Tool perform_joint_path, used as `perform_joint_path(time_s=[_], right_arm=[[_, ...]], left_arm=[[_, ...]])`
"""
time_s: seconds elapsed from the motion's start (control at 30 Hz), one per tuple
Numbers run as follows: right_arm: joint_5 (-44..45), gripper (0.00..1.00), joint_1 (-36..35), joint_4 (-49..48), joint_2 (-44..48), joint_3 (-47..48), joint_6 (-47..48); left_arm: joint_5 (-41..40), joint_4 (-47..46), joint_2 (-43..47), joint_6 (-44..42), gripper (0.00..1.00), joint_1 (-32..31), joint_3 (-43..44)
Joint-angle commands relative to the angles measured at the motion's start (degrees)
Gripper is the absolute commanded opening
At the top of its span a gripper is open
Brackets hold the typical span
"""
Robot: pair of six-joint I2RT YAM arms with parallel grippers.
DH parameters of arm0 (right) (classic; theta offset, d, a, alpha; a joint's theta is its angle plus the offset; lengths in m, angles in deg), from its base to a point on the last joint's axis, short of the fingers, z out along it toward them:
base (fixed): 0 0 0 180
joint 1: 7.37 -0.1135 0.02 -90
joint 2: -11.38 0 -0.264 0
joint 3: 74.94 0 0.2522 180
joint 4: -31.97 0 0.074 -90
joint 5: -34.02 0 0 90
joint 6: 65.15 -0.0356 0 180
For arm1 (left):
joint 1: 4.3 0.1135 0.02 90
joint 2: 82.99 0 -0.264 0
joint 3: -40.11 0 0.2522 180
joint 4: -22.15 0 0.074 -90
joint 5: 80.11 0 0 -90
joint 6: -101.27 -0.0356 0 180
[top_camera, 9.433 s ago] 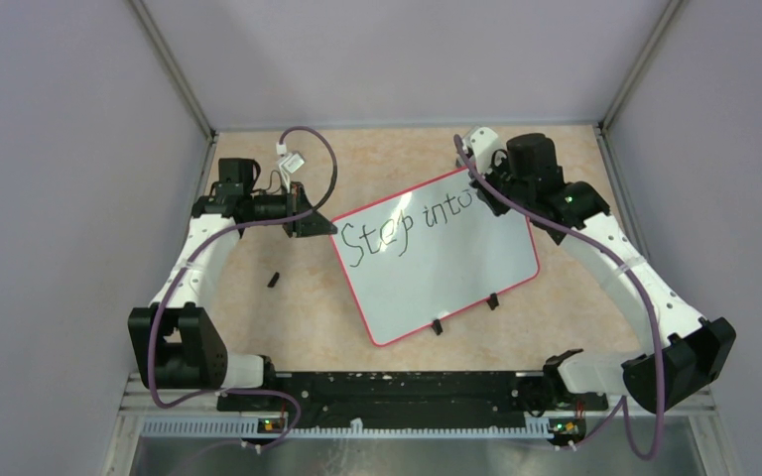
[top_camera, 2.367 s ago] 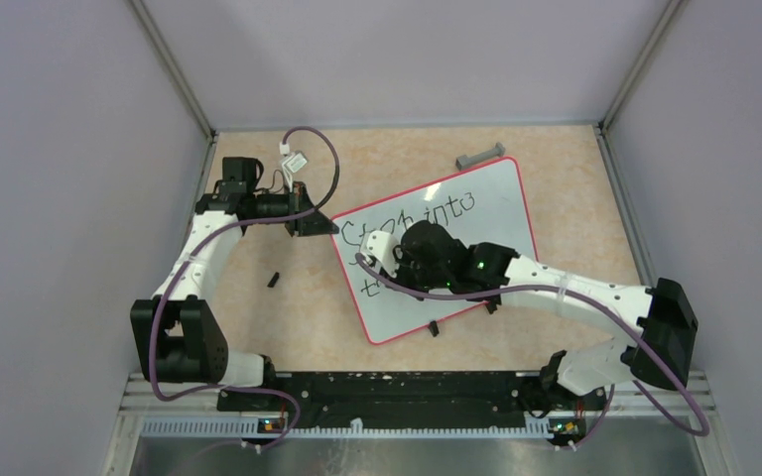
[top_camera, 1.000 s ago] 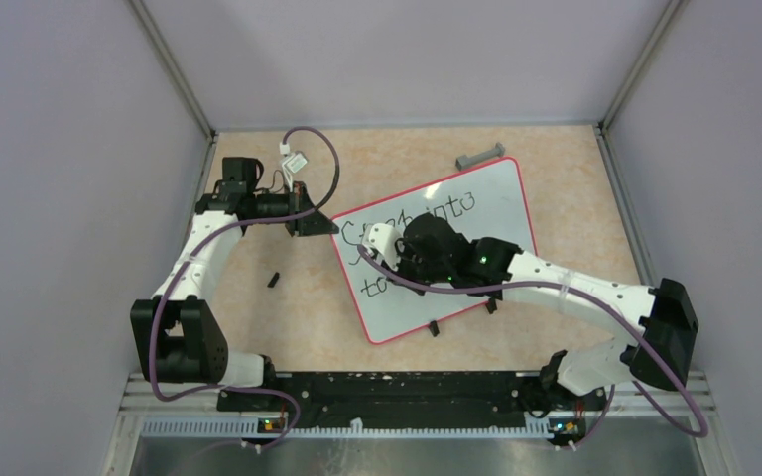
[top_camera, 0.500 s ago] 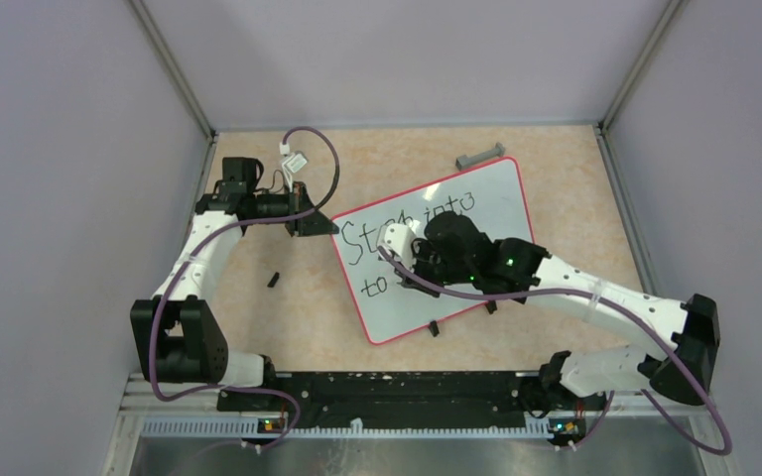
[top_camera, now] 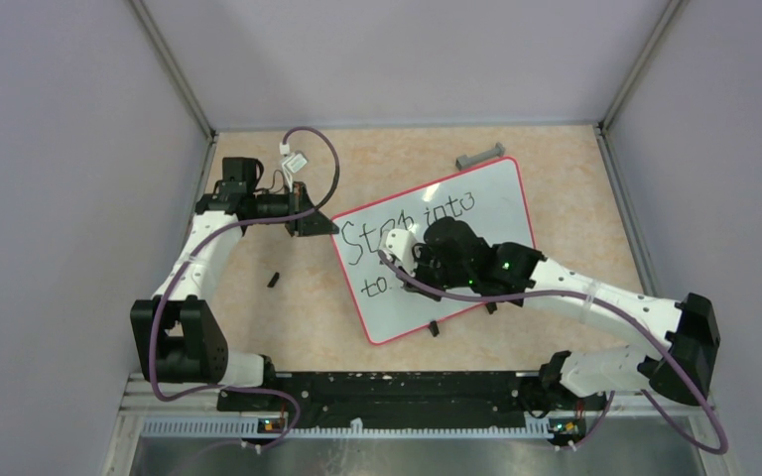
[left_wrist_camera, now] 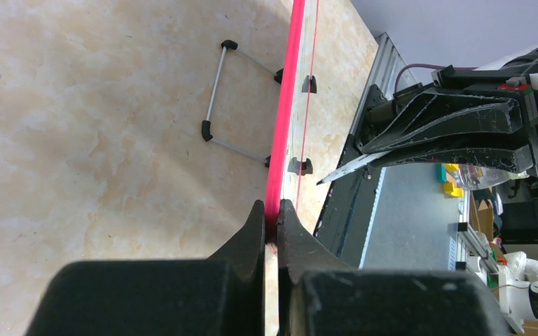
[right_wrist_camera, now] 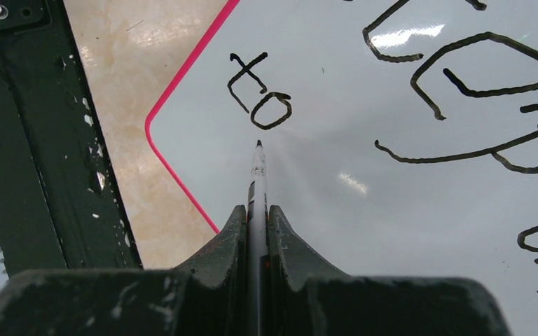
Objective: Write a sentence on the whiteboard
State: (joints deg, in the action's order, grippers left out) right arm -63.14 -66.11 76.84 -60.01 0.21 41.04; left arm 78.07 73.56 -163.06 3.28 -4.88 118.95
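The whiteboard (top_camera: 496,213) lies tilted on the table, white with a pink-red rim and two black clips on its near edge. The sentence (top_camera: 397,233) reads "Step into" with "to" (top_camera: 372,287) below it; the "to" also shows in the right wrist view (right_wrist_camera: 259,94). My left gripper (top_camera: 310,223) is shut on the whiteboard's rim (left_wrist_camera: 280,161) at its left corner. My right gripper (top_camera: 405,260) is over the board's middle, shut on a thin marker (right_wrist_camera: 256,189), whose tip stands just right of "to".
A small black marker cap (top_camera: 273,280) lies on the table left of the board. A grey bar (top_camera: 481,156) lies beyond the board's far edge. The board's wire stand (left_wrist_camera: 228,94) shows in the left wrist view. Grey walls enclose the table.
The second line "to" has appeared under "Step into". My right gripper came from the board's far right corner to its middle, then shifted slightly right of "to". The left arm has held still.
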Motion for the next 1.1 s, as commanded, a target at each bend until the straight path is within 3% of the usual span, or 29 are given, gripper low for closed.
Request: perform_joint_path(time_s=[0.0, 0.53, 1.07], right_arm=[[1.17, 0.0, 0.38, -3.61, -0.77, 1.39, -1.45], [9.2, 0.0, 0.47, -5.85, -3.62, 3.4, -2.8], [6.68, 0.0, 1.96, -3.86, -1.98, 0.41, -2.06]], left_arm=[[-2.0, -0.82, 1.24, -1.58, 0.0, -0.23, -1.11], [-1.58, -0.8, 1.04, -1.67, 0.0, -0.26, -1.13], [-1.75, -0.82, 0.64, -1.67, 0.0, -0.27, -0.89]])
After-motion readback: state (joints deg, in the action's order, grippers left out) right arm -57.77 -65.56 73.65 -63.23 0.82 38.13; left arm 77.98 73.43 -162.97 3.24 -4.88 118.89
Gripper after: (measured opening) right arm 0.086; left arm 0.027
